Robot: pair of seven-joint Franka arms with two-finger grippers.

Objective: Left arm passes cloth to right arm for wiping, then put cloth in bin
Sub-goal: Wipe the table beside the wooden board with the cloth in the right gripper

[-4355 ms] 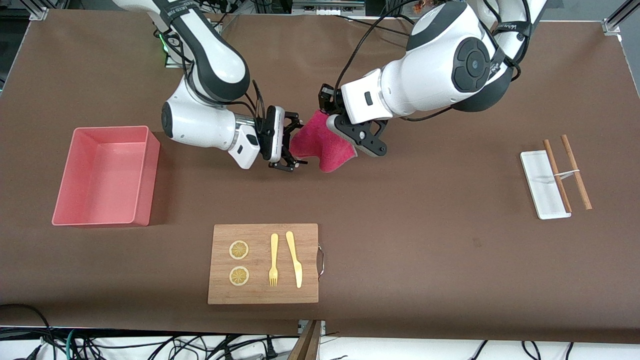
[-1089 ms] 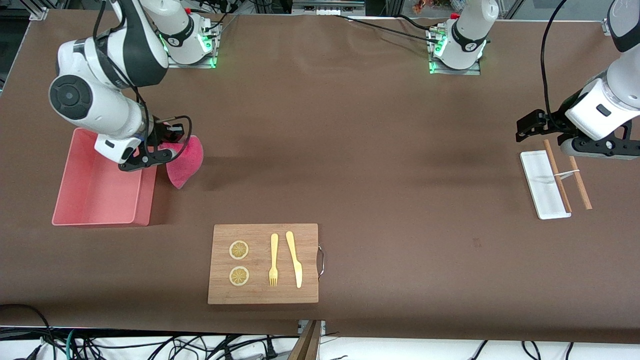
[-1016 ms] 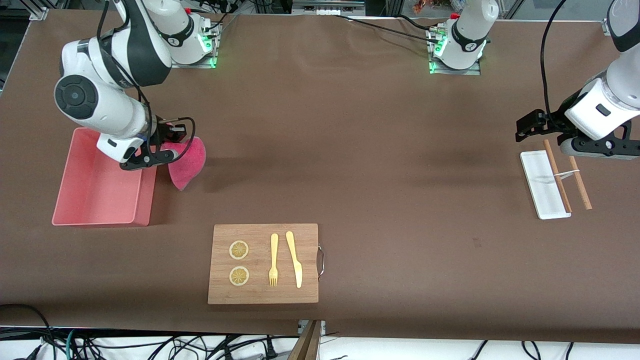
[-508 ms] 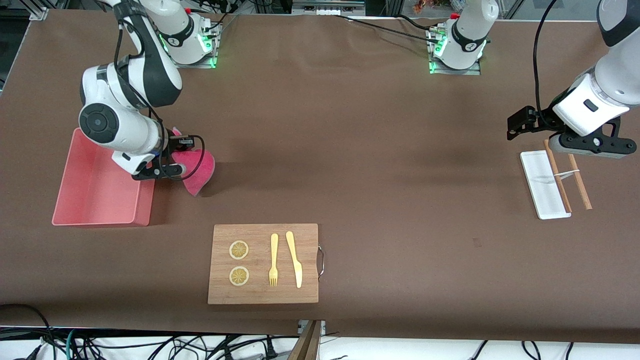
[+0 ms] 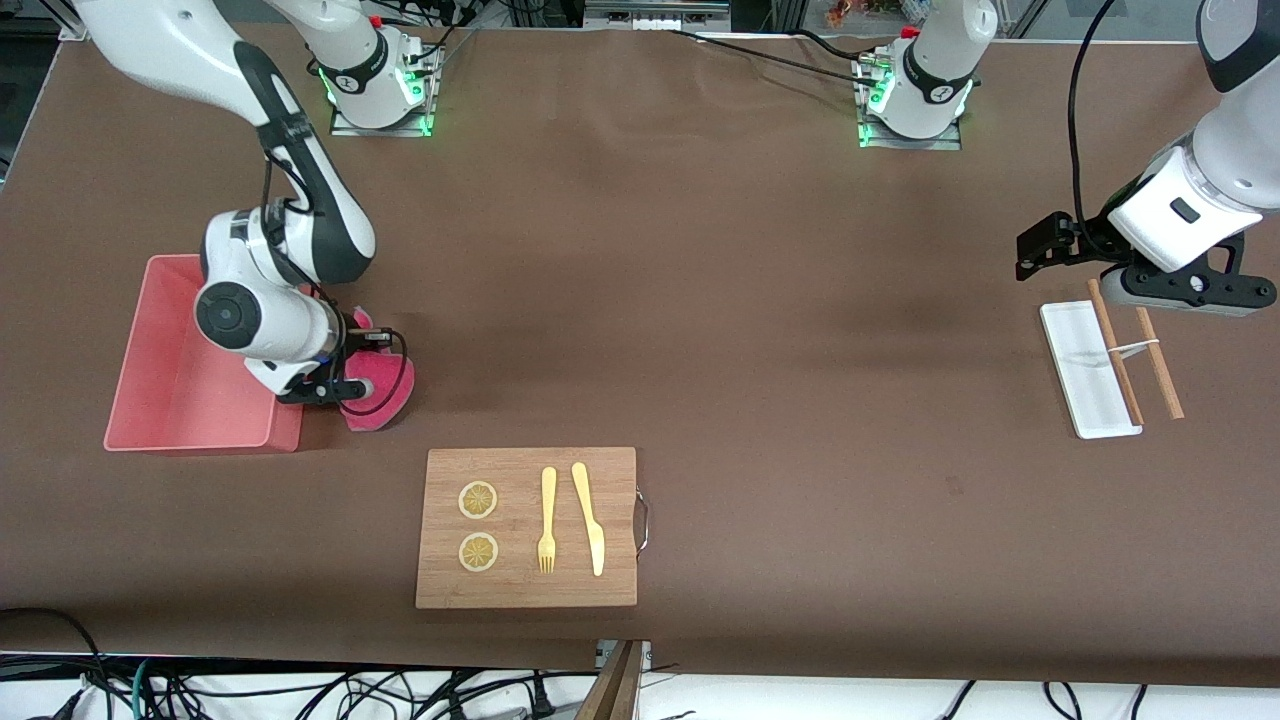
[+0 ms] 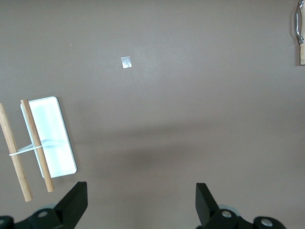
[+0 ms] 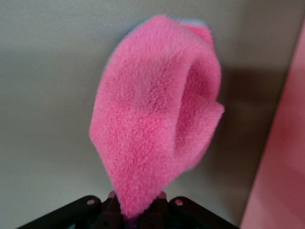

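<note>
The magenta cloth (image 5: 375, 400) hangs from my right gripper (image 5: 340, 392), which is shut on it low over the table beside the pink bin (image 5: 170, 370), at the bin's corner nearer the front camera. In the right wrist view the cloth (image 7: 152, 129) is folded and pinched at its lower tip, with the bin wall (image 7: 281, 171) at the edge. My left gripper (image 5: 1190, 290) is open and empty over the white tray and sticks at the left arm's end; its fingers (image 6: 76, 202) stand wide apart.
A wooden cutting board (image 5: 527, 527) with two lemon slices, a yellow fork and a knife lies near the table's front edge. A white tray (image 5: 1088, 368) with two wooden sticks (image 5: 1150, 345) lies under the left gripper.
My right arm has carried the cloth from the handover point to beside the bin, then lower and toward the front camera. My left arm let go, withdrew to its end and now waits.
</note>
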